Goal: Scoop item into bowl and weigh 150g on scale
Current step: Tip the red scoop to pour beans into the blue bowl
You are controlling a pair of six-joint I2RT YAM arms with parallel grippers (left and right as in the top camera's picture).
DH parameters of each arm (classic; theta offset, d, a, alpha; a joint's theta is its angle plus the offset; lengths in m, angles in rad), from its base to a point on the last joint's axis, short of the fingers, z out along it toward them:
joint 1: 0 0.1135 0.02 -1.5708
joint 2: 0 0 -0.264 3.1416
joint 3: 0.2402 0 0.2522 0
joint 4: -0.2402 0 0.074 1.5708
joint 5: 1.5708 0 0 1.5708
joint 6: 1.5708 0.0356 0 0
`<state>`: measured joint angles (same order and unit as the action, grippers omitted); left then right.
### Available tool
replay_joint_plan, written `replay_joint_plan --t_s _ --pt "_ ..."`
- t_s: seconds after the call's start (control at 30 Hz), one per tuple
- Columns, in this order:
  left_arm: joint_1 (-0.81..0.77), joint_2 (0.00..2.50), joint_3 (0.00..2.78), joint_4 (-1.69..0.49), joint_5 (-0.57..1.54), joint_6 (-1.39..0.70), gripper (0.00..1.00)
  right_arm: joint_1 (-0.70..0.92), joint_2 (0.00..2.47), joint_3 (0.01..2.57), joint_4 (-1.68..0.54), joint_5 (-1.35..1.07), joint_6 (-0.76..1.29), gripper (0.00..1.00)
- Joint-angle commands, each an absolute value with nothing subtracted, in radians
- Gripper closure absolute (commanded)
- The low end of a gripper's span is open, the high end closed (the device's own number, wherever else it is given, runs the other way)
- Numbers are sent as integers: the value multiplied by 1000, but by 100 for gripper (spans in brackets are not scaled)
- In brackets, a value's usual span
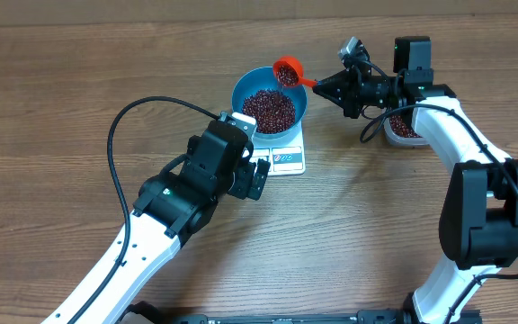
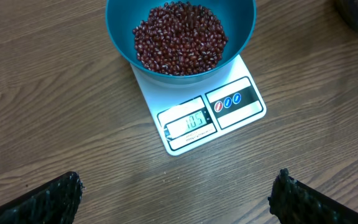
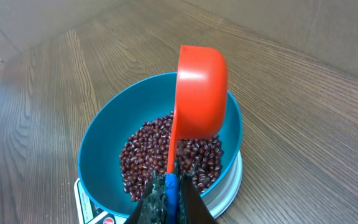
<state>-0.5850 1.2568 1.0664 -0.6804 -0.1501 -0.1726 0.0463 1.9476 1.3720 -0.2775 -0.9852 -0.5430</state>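
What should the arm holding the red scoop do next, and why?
Probably tip the red scoop a little further over the blue bowl: the right gripper holds it tilted above the beans, and the overhead view seems to show some inside. The scale reading looks like 105.

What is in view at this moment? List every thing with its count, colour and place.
beans: many, dark red, heaped in the bowl; more in the tub
bowl: one, blue, on the scale
scale: one, white, mid-table
scoop: one, orange-red, above the bowl's far rim
tub: one, clear, right of the bowl, beneath the right arm
table: one, brown wood
left gripper: one, black, open, in front of the scale
right gripper: one, black, shut on the scoop's handle
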Motion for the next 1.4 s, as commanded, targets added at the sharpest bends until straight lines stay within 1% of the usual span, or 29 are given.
replay_joint_plan --t_s 0.0,0.53,0.77,1.07,1.37 --pt "-580 1256 1061 -678 -140 -157 0 46 1907 1398 -271 -984 -555 96" --pt "-580 1256 1061 -678 -140 -157 0 46 1907 1398 -271 -984 -560 96" --pt "-580 1256 1061 -678 -140 -157 0 46 1907 1398 -271 -983 -681 96" --pt "-580 1256 1061 -678 -140 -157 0 46 1903 1402 -256 -942 -912 96" --pt "-580 1256 1061 -678 -140 -157 0 46 1860 1403 -252 -942 -949 96"
